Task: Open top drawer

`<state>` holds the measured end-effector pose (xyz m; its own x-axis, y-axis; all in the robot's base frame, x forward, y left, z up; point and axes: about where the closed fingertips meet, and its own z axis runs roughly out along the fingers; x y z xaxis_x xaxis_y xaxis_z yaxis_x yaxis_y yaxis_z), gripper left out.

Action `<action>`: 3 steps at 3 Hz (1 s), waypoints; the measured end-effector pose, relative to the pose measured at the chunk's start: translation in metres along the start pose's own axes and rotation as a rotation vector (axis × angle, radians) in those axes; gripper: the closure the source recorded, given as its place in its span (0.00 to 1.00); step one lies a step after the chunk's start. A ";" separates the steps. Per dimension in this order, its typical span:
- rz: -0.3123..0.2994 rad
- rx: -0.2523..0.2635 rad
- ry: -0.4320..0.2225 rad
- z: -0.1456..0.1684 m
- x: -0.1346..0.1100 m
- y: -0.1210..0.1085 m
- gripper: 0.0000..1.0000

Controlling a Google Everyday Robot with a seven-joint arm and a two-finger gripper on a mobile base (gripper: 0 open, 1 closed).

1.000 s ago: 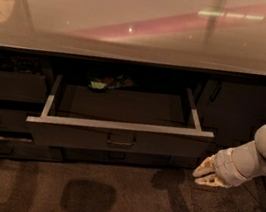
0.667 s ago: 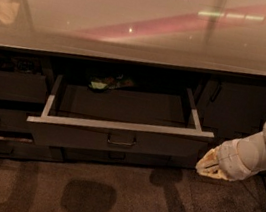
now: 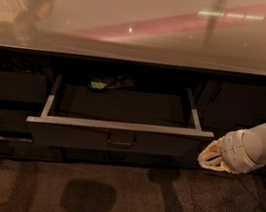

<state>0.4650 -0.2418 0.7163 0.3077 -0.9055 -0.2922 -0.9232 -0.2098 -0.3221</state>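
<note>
The gripper (image 3: 212,155), now shut, is being drawn rightward off the top drawer (image 3: 82,137), which is being left open.

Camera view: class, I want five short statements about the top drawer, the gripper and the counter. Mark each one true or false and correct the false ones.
1. The top drawer stands pulled out from the cabinet. True.
2. The gripper is on the drawer's handle. False: it is by the right end of the drawer front, well away from the handle in the middle.
3. A small greenish item lies at the back of the drawer. True.
4. The arm comes in from the left of the picture. False: it comes in from the right edge.
5. The counter above the drawer is glossy and shows reflections. True.
</note>
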 end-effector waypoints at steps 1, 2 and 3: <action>0.063 -0.011 0.030 -0.001 0.018 -0.021 1.00; 0.155 -0.019 0.102 -0.004 0.044 -0.070 1.00; 0.156 -0.019 0.102 -0.003 0.044 -0.070 1.00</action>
<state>0.5421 -0.2685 0.7289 0.1368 -0.9602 -0.2437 -0.9623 -0.0704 -0.2627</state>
